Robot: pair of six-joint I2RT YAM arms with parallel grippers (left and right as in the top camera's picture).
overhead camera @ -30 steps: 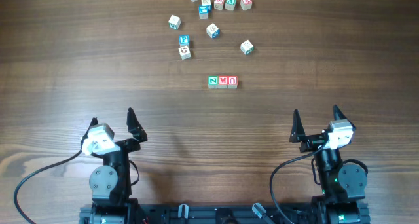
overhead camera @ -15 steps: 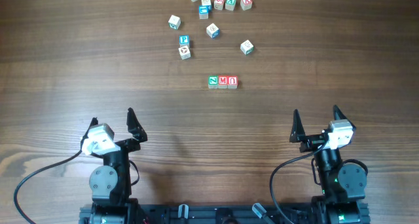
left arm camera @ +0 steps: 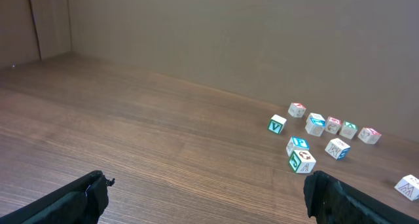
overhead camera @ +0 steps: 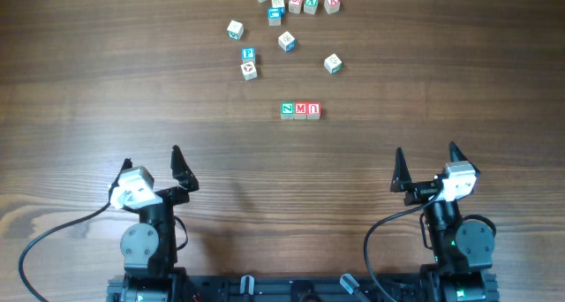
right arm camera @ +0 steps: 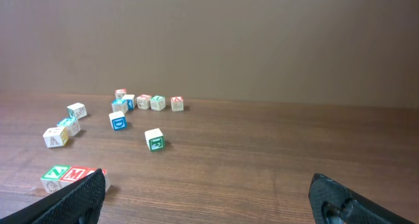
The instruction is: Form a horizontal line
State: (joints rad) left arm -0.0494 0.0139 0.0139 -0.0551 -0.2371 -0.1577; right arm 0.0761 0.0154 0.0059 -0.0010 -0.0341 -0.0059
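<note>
Three pale wooden cubes sit side by side, touching, in a left-to-right row at mid table: the green "N" cube [overhead camera: 287, 110], the red "M" cube [overhead camera: 301, 110] and the red arch-letter cube [overhead camera: 314, 110]. In the right wrist view the N cube [right arm camera: 54, 178] and M cube [right arm camera: 73, 177] show at lower left; the third is hidden behind the finger. My left gripper [overhead camera: 152, 163] [left arm camera: 206, 198] is open and empty near the front edge. My right gripper [overhead camera: 426, 165] [right arm camera: 206, 194] is open and empty, front right.
Several loose letter cubes lie scattered at the back: a blue "P" cube [overhead camera: 248, 54] [left arm camera: 298, 144], a cube [overhead camera: 249, 70] just below it, a green-lettered cube [overhead camera: 332, 64] [right arm camera: 154, 139], and a short row near the far edge [overhead camera: 303, 3].
</note>
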